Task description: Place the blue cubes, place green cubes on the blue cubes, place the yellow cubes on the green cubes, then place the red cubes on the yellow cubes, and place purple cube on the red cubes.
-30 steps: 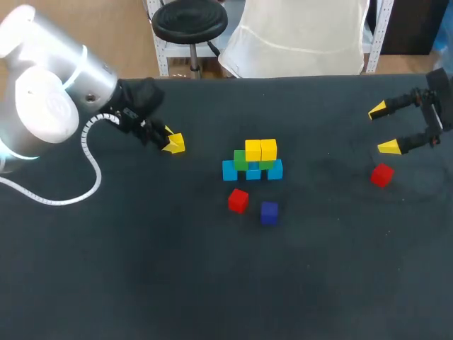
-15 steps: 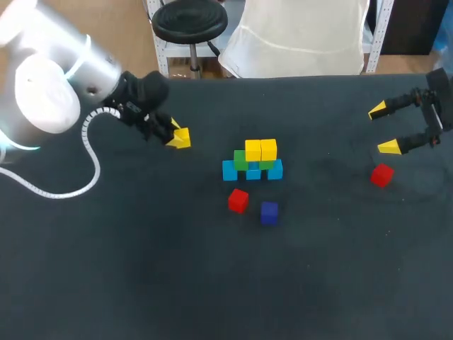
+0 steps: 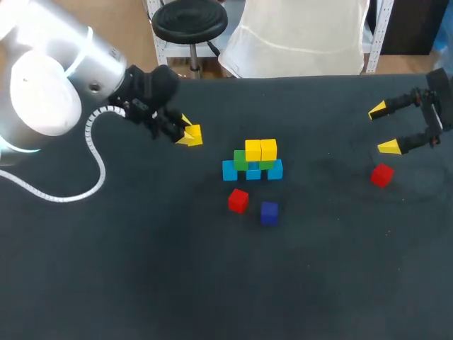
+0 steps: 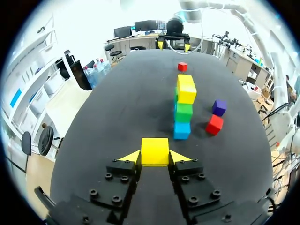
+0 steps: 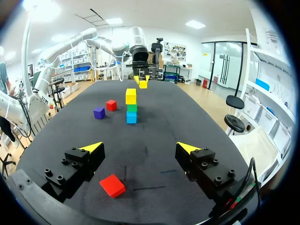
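Observation:
My left gripper (image 3: 188, 136) is shut on a yellow cube (image 4: 154, 151) and holds it above the table, left of the stack. The stack has three blue cubes (image 3: 253, 172) at the bottom, two green cubes (image 3: 241, 160) on them and two yellow cubes (image 3: 260, 149) on top. A red cube (image 3: 238, 200) and a purple cube (image 3: 269, 212) lie just in front of the stack. At the far right my right gripper (image 3: 386, 129) stands open above a second red cube (image 3: 381, 175). In the right wrist view that red cube (image 5: 112, 185) lies on the table between the spread fingers, untouched.
The black table (image 3: 141, 269) has wide bare room in front of the stack and on both sides. A white cable (image 3: 85, 177) hangs from my left arm over the table's left part.
My left arm has carried the yellow cube to the right, closer to the stack. The right arm and the cubes on the table have kept still.

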Available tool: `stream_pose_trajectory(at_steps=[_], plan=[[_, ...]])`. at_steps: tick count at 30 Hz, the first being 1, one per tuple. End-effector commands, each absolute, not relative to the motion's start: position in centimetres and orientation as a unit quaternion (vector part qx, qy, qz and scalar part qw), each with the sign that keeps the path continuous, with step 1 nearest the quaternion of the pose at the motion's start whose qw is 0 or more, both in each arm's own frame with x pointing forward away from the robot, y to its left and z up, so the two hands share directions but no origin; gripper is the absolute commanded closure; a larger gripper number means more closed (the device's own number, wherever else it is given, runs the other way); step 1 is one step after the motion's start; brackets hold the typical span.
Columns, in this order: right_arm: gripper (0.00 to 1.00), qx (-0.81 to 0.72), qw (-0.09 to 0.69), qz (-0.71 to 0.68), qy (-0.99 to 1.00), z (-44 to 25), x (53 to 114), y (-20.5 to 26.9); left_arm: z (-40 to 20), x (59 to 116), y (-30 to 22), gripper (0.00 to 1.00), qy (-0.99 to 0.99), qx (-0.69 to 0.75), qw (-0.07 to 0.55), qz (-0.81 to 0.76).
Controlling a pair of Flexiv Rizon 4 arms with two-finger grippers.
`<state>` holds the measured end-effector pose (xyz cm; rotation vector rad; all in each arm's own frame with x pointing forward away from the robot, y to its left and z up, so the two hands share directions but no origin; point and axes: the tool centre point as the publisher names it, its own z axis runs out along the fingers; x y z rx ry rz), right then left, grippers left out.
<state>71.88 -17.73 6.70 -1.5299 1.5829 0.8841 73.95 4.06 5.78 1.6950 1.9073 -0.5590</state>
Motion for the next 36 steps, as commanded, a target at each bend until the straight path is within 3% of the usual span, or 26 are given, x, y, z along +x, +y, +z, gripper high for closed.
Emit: stream_pose_trajectory(at_steps=[1,12,36], plan=[[0.00,-0.598,0.375,0.346,0.618,6.7,72.0,-17.8,6.5,72.8,3.4,1.00,0.703,0.627,0.268,-0.202],[0.00,-0.598,0.375,0.346,0.618,6.7,72.0,-17.8,7.6,71.3,-0.1,1.00,0.678,0.650,0.260,-0.226],[0.00,-0.598,0.375,0.346,0.618,6.7,72.0,-17.8,6.5,70.3,-1.7,1.00,0.665,0.669,0.217,-0.250]])
